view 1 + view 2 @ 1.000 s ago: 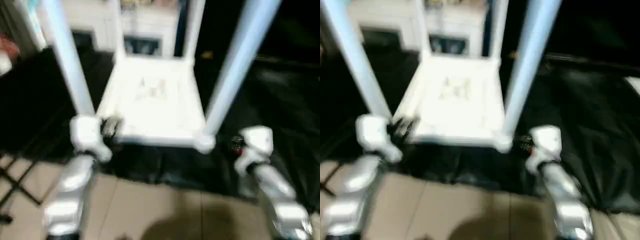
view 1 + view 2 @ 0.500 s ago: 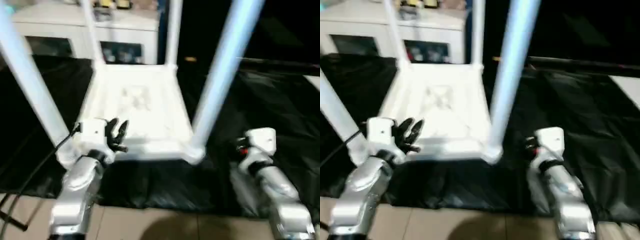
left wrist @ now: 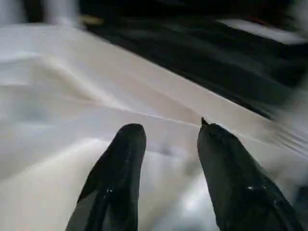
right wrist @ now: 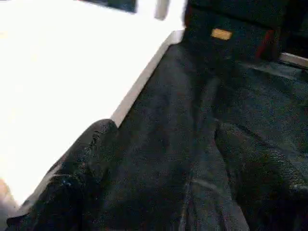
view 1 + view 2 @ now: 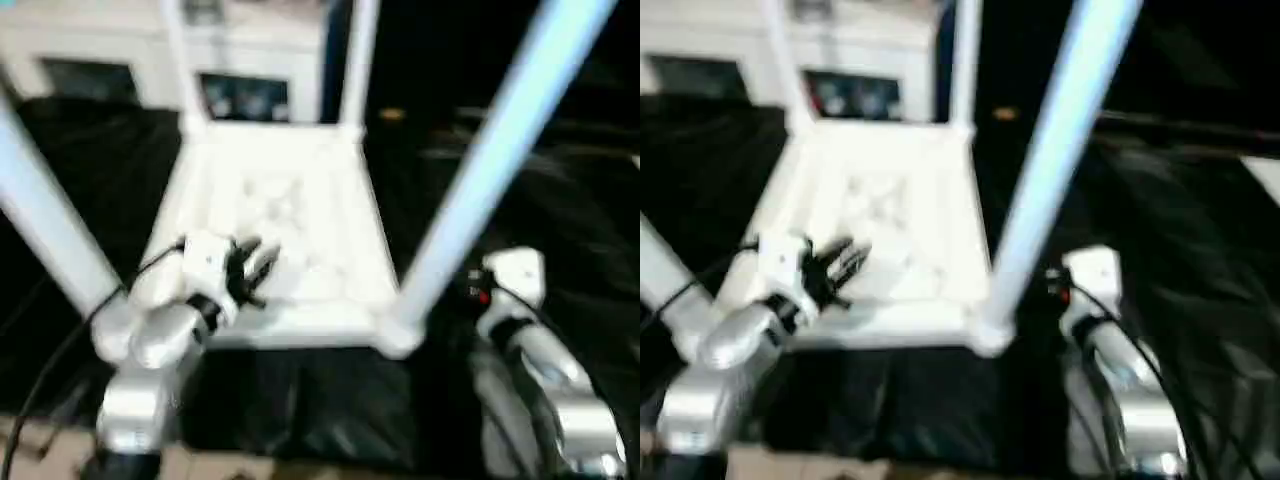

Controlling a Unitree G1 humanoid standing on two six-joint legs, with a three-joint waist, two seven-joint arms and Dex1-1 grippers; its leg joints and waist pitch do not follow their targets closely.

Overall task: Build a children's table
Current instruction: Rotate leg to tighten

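Note:
The children's table (image 5: 285,200) lies upside down on a black cloth, its ribbed white underside facing up. Its legs stand up from the corner sockets: the near-right leg (image 5: 500,150), the near-left leg (image 5: 45,225) and two thin far legs (image 5: 360,60). My left gripper (image 5: 255,270) hovers over the near-left part of the underside, open, with nothing between its fingers (image 3: 120,159). To the right of the near-right corner socket (image 5: 395,335), my right gripper (image 4: 163,139) hangs open over the cloth, beside the table's edge (image 4: 139,84).
The black cloth (image 5: 570,200) covers the work surface around the table. A white cabinet with glass doors (image 5: 245,95) stands right behind it. A black cable (image 5: 50,355) runs along my left forearm, and more cables run along my right forearm (image 5: 1160,380).
My left gripper has moved from the base of the near-left leg in over the underside, its fingers a little wider apart. The camera has shifted. The right arm has moved forward.

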